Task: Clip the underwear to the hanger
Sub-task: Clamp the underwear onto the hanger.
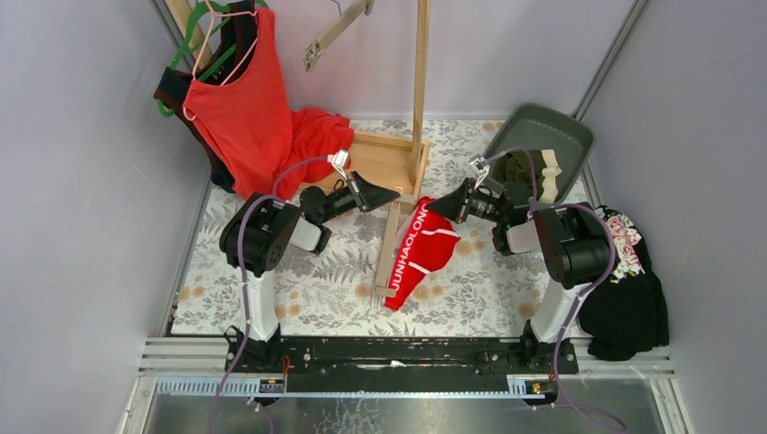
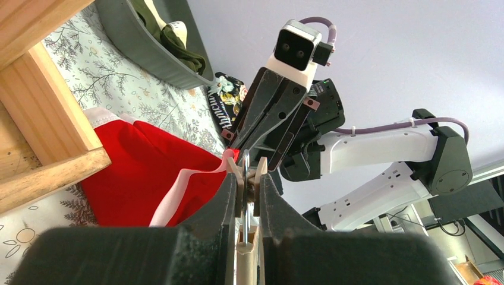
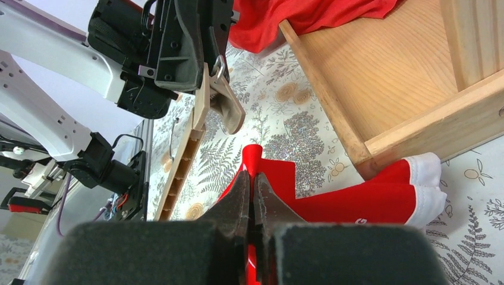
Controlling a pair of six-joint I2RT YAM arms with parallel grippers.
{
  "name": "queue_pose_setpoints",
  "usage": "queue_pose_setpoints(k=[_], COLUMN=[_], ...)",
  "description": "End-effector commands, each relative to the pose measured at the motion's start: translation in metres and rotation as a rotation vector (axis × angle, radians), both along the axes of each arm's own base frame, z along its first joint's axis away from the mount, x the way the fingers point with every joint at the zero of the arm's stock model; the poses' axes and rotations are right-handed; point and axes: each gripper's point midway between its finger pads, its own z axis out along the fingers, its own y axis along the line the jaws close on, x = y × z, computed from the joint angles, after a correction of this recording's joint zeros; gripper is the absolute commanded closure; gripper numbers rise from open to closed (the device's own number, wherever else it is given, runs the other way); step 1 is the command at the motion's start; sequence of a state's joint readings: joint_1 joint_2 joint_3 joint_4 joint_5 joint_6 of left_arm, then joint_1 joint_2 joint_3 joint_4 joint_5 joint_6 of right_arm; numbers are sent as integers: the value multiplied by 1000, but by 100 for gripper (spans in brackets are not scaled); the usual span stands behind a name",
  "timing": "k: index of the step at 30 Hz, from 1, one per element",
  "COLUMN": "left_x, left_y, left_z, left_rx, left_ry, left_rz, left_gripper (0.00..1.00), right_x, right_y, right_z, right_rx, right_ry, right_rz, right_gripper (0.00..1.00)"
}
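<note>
Now angled inward, L hand (image 1: 389, 195) pinches hanger clip (image 3: 226, 104), R hand (image 1: 446, 206) grips red briefs (image 1: 425, 258).

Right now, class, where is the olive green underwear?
In the top view, the olive green underwear lies in the grey tray at the far right, just beyond the right arm.

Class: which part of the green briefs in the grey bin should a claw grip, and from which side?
Probably the cream waistband, from above: the green briefs lie bunched inside the bin, whose raised walls block a sideways reach, and the waistband lies exposed on top.
</note>
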State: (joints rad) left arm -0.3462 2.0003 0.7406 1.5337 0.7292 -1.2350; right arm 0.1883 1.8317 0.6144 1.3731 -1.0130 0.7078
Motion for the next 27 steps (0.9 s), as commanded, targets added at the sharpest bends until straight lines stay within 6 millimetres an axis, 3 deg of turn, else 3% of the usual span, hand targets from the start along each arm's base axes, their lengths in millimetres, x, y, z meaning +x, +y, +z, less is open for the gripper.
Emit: queue_pose_setpoints(k=[1,27], left_x=[3,13], left_y=[2,-12], left_z=[10,28], left_rx=[-18,-36], left_ry=[-84,-166], left_rz=[18,-1], left_gripper=[100,100], right_x=[-1,-13], right_y=[-1,13], right_z=[25,40], right_rx=[27,94], right_ry=[-117,-110], right_rz=[20,190], right_gripper=[100,100])
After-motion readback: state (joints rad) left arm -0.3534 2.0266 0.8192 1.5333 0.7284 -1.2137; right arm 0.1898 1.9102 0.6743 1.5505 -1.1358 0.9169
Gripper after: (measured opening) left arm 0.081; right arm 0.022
